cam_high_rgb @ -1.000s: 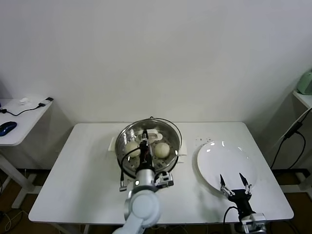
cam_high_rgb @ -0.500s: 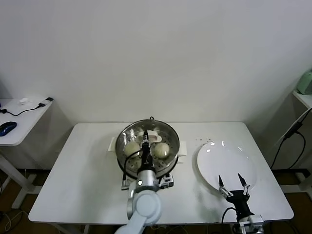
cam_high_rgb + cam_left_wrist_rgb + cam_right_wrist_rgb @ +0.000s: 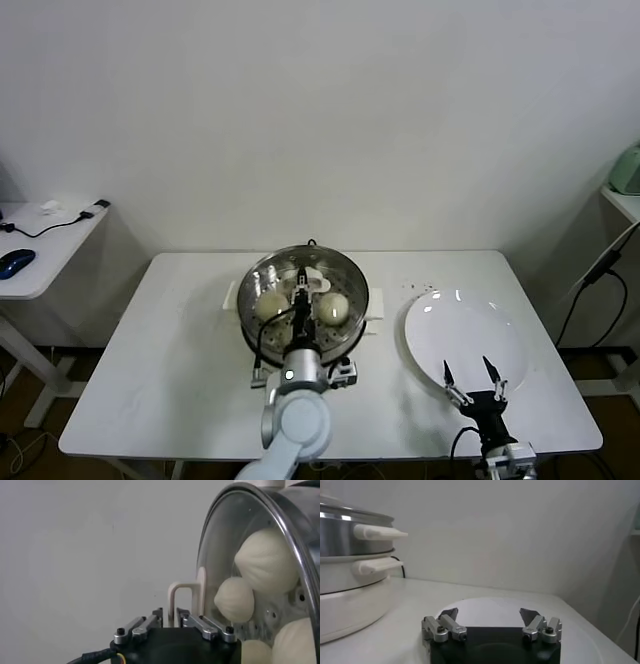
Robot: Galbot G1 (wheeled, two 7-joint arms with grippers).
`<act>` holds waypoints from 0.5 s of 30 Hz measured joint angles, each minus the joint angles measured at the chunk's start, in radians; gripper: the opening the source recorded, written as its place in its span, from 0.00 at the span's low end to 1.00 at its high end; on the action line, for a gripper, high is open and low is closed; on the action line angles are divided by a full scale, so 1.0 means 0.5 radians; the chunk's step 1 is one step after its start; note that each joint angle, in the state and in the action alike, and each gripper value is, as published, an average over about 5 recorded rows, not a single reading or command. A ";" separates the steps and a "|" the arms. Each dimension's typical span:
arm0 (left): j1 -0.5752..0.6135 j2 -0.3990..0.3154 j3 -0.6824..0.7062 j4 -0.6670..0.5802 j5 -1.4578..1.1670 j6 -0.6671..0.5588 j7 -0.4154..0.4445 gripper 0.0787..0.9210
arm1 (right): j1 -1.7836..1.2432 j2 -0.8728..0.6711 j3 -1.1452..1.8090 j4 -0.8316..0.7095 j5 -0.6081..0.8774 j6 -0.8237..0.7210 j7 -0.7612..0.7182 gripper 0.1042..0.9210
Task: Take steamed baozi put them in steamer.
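Note:
The steamer [image 3: 243, 305] stands at the middle of the white table, its steel wall [image 3: 345, 530] on the cream pot base [image 3: 350, 605]. A glass lid [image 3: 220, 555] sits on it. Through the glass I see steamed baozi [image 3: 270, 305] [image 3: 333, 308], several of them in the left wrist view [image 3: 267, 562] [image 3: 234, 600]. My left gripper [image 3: 300, 288] [image 3: 170, 612] is over the lid. Its jaws stand a sliver apart on either side of the cream lid handle [image 3: 187, 592]. My right gripper [image 3: 475, 378] [image 3: 490, 614] hangs open and empty over the near edge of the white plate [image 3: 465, 330].
The table [image 3: 170, 340] has bare room left of the pot. Dark specks [image 3: 410, 288] lie beside the plate. A side table with a blue mouse [image 3: 15, 262] and cable stands far left. A cable and a green object [image 3: 628, 168] are at the far right.
The lid, tilted and offset a second ago, has settled level on the steamer. My left jaws have eased slightly off the handle. The right gripper drifted a little toward the steamer.

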 measured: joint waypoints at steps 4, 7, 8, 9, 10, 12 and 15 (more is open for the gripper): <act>0.011 0.029 0.018 -0.055 -0.048 0.002 0.042 0.37 | -0.002 -0.011 -0.007 0.010 0.000 -0.008 0.000 0.88; 0.029 0.058 0.022 -0.114 -0.087 0.000 0.078 0.47 | -0.005 -0.020 -0.017 0.019 0.000 -0.016 0.000 0.88; 0.036 0.068 0.021 -0.136 -0.099 -0.002 0.088 0.50 | -0.006 -0.023 -0.021 0.022 0.000 -0.019 0.001 0.88; 0.044 0.079 0.021 -0.158 -0.111 -0.003 0.095 0.53 | -0.007 -0.025 -0.025 0.023 0.000 -0.020 0.002 0.88; 0.053 0.091 0.020 -0.181 -0.122 -0.004 0.101 0.57 | -0.008 -0.025 -0.029 0.025 -0.001 -0.020 0.002 0.88; 0.072 0.116 0.015 -0.231 -0.144 -0.008 0.108 0.63 | -0.011 -0.025 -0.036 0.028 -0.003 -0.021 0.004 0.88; 0.108 0.155 0.002 -0.316 -0.187 -0.022 0.108 0.74 | -0.017 -0.025 -0.047 0.036 -0.003 -0.021 0.009 0.88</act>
